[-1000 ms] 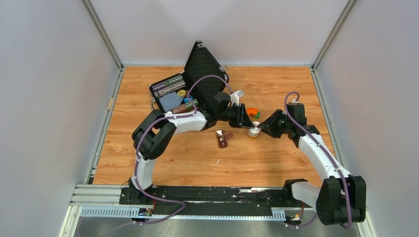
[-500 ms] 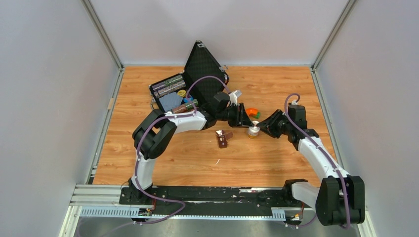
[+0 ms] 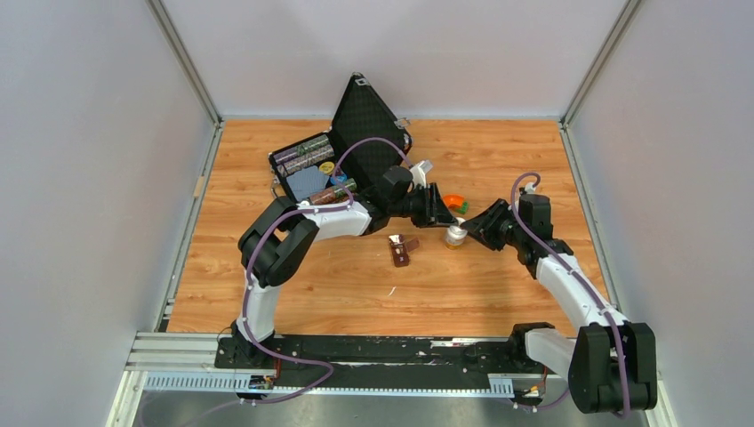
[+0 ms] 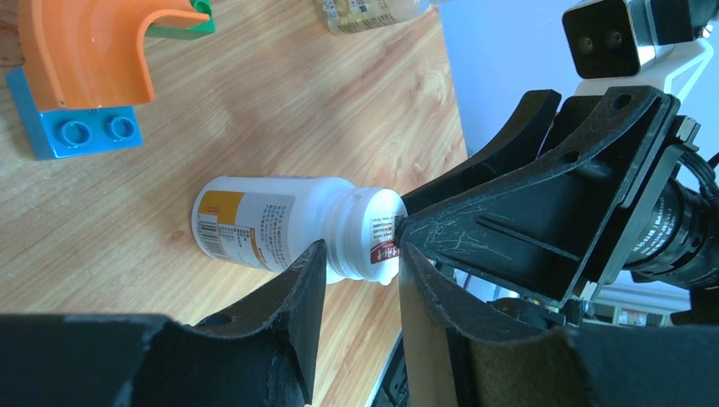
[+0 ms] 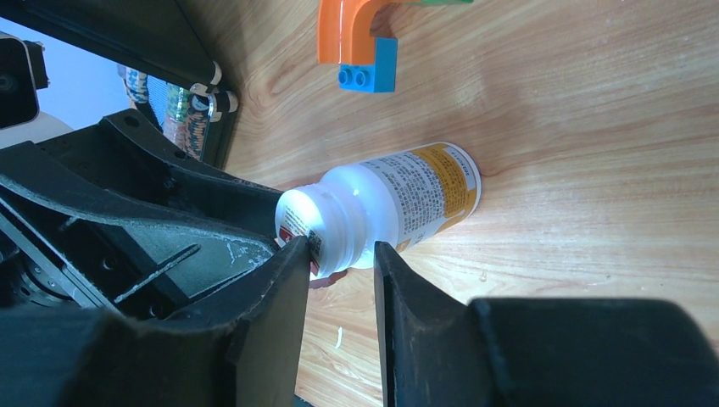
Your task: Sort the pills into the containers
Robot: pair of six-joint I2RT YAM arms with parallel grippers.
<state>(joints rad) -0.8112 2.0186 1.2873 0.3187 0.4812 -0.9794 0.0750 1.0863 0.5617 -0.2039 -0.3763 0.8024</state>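
Observation:
A white pill bottle (image 3: 456,237) with an orange label and a white cap sits mid-table between both grippers. My left gripper (image 3: 444,222) comes from the left. In the left wrist view its jaws (image 4: 360,271) close on the cap end of the bottle (image 4: 271,225). My right gripper (image 3: 469,234) comes from the right. In the right wrist view its jaws (image 5: 342,263) close on the neck of the bottle (image 5: 407,199). The dark brown containers (image 3: 401,249) lie on the wood left of the bottle, with lids up. No loose pills show.
An open black case (image 3: 316,169) with items stands at the back left, its lid raised. An orange arch (image 3: 453,200) on a blue brick (image 4: 80,131) and a green piece (image 3: 463,207) lie just behind the bottle. A clear jar (image 4: 365,13) lies beyond.
The right arm has shifted only slightly and its gripper has edged left. The bottle and the left gripper have shifted slightly left and back.

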